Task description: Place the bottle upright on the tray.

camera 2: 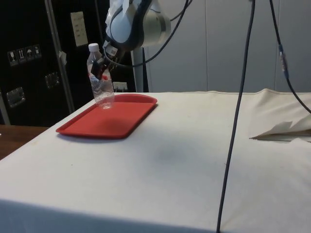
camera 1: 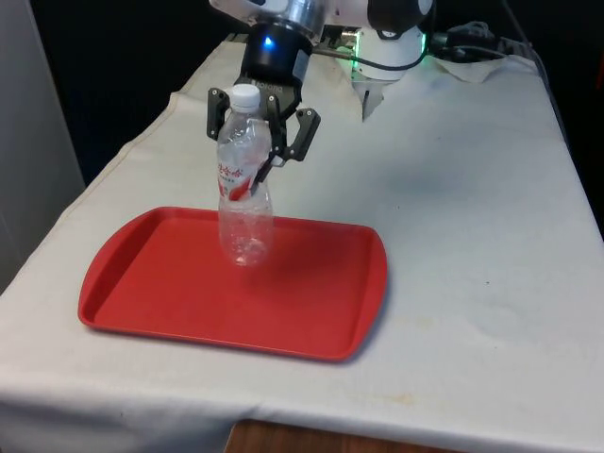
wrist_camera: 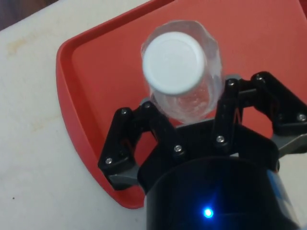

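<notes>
The clear water bottle (camera 1: 244, 184) was held slightly tilted just over the red tray (camera 1: 170, 302). The claw (camera 1: 267, 142) flanked its upper body, closed and still holding it. The next move was likely to set it down on the tray, then release it.

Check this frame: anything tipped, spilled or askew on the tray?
Nothing stands out. The clear bottle hangs slightly tilted over the red tray, white cap on, no spill. The gripper is closed on the bottle's upper part.
</notes>
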Robot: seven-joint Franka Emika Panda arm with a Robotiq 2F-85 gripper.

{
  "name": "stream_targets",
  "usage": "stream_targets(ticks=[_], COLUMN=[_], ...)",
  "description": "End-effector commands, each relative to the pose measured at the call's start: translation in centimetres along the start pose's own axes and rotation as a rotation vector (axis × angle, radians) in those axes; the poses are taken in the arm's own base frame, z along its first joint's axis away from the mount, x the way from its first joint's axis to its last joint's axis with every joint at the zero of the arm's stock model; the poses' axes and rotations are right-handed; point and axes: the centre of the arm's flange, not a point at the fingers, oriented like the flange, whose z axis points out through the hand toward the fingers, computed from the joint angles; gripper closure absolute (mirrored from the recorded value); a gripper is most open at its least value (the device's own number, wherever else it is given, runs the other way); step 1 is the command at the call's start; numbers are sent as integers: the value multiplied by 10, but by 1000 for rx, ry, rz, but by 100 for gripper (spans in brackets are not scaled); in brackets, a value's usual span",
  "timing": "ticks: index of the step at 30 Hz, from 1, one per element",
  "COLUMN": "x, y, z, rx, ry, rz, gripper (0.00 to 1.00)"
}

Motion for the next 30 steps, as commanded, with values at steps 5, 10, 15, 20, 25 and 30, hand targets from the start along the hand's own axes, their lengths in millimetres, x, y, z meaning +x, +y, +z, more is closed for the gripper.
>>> stream_targets(ticks=[5, 10, 15, 20, 25, 30], x=[2, -4, -2, -3, -1, 2], y=[-6, 7, 3, 8, 10, 11], z=[-1, 4, 5, 10, 19, 30], rx=[25, -9, 16, 6, -2, -10], ry=[16, -9, 4, 2, 1, 3], rz=[30, 41, 83, 107, 127, 146], gripper=[64, 64, 64, 64, 64, 64])
